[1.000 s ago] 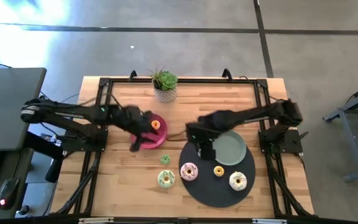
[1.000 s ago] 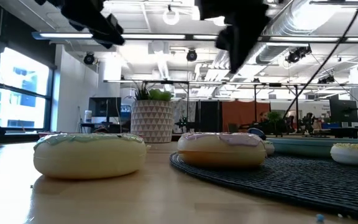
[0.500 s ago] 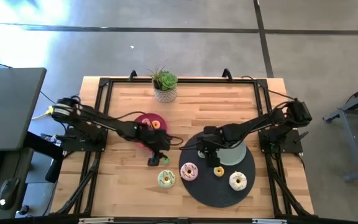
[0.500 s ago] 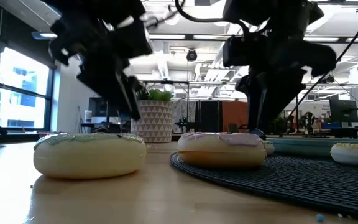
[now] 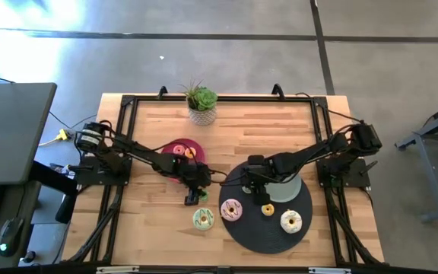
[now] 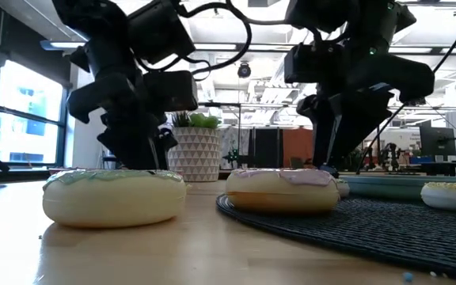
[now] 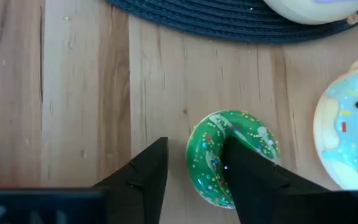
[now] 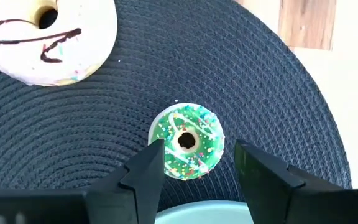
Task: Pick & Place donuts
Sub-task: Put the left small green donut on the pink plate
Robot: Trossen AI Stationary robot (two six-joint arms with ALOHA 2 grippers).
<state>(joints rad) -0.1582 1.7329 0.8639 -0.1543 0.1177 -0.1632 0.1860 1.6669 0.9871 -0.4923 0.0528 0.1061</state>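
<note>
L end effector (image 7: pixel 194 142): down at the worktop (image 5: pixel 150 221), just in front of the magenta plate (image 5: pixel 175 144). Fingers apart, nothing gripped yet.
Green donut (image 7: pixel 232 155): flat on the bare wood, just off the edge of the dark mat (image 5: pixel 268 236). One finger sits outside the ring and the other looks to be over the hole. I read that as lining up to pinch the ring wall, since it's too small and flat for an outside grab.
R end effector (image 8: pixel 199 145): low over the mat, right by the grey-green plate (image 5: pixel 287 183). Fingers wide, empty.
Small sprinkled donut (image 8: pixel 186 142): flat on the mat, centred between the R fingers w/ a gap on each side. Looks like a straddle so they close across the full width.
Plate already loaded: one pink and one orange donut (image 5: pixel 191 153) on the magenta plate, so I'd guess that's where the L side drops.
Big donuts: pink (image 5: pixel 231 209) and white (image 5: pixel 291 221) on the mat, pale green (image 5: pixel 203 220) on wood beside it. All untouched.
Step, my call: both arms pre-grasp, next is close and lift.
Risk: green donut could skid on the wood if the L fingers close off-centre.
</note>
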